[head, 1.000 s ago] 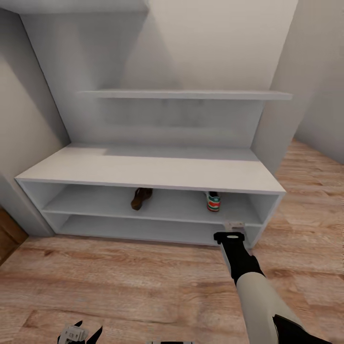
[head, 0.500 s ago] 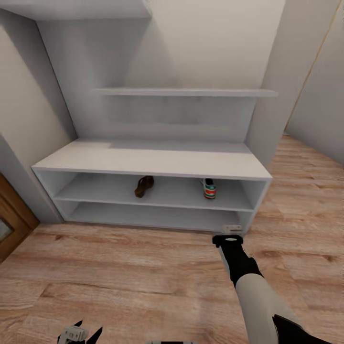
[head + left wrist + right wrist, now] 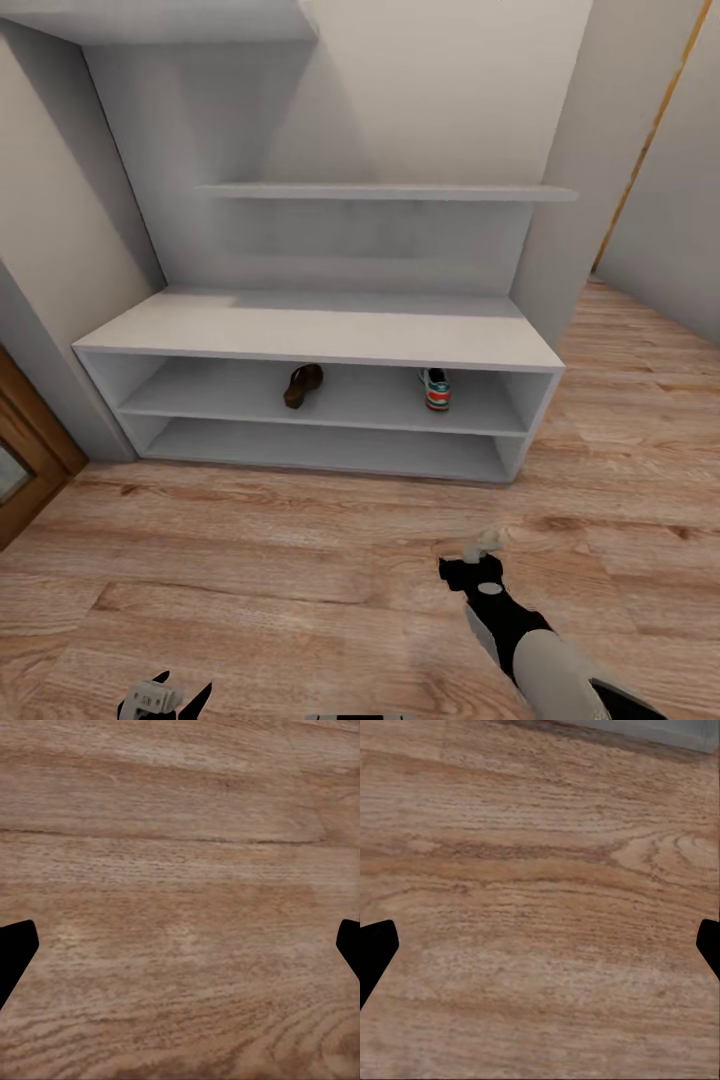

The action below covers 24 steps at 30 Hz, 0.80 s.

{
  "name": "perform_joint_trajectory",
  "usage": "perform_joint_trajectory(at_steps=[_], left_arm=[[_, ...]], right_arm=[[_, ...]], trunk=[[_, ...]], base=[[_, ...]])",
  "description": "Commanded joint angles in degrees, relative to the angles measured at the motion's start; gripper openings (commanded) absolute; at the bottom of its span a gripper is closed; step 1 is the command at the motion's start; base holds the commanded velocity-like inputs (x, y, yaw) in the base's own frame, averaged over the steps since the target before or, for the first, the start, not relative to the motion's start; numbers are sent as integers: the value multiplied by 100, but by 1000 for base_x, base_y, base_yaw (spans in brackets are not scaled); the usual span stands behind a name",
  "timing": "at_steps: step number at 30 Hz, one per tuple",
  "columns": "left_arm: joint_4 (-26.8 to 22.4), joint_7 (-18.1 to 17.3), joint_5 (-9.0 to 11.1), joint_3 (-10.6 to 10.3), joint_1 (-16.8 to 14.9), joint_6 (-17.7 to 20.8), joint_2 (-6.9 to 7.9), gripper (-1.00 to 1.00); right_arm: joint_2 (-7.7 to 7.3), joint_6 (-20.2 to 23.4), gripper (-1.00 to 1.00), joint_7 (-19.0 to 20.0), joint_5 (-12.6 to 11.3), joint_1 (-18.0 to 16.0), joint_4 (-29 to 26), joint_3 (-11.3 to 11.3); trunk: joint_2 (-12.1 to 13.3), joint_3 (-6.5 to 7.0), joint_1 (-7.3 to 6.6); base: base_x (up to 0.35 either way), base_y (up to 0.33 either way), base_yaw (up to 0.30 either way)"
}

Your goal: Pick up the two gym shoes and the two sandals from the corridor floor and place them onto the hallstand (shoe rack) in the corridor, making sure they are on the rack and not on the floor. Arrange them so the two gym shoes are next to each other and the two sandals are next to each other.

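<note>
Pale-grey hallstand [image 3: 320, 338] is seen against the far wall, with two long open compartments. One dark-brown flat sandal [image 3: 302, 385] is seen on the upper compartment's shelf near its middle. One off-white gym shoe [image 3: 435, 389] with green stripes and red heel is placed on the same shelf, well apart to the right. Right claw [image 3: 478, 550] is held over the wood-grain corridor floor [image 3: 250, 560], fingers spread wide, empty. Left claw [image 3: 165, 695] is seen at the near left edge, also wide, nothing gripped.
</note>
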Motion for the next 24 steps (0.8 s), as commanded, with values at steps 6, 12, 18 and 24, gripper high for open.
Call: perform_joint_trajectory(at_steps=[6,12,18,24], left_arm=[[2,-23,-61,54,-5,-25,-4,100],[3,-21,-61,60,2,-24,3,100],[-4,-21,-54,67,58,-24,12,100],[-2,-18,-50,68,72,-24,13,100]], right_arm=[[-355,-1029,100,62,52,88,676,-26],[-499,-1544,100,471,45,348,857,-24],[-533,-1625,100,539,30,536,872,-36],[-842,-1634,100,543,27,666,880,-41]], trunk=[[-2,-4,-2],[-2,-4,-2],[-2,-4,-2],[3,85,-12]], base=[[-3,0,0],[0,0,0],[0,0,0],[0,0,-6]])
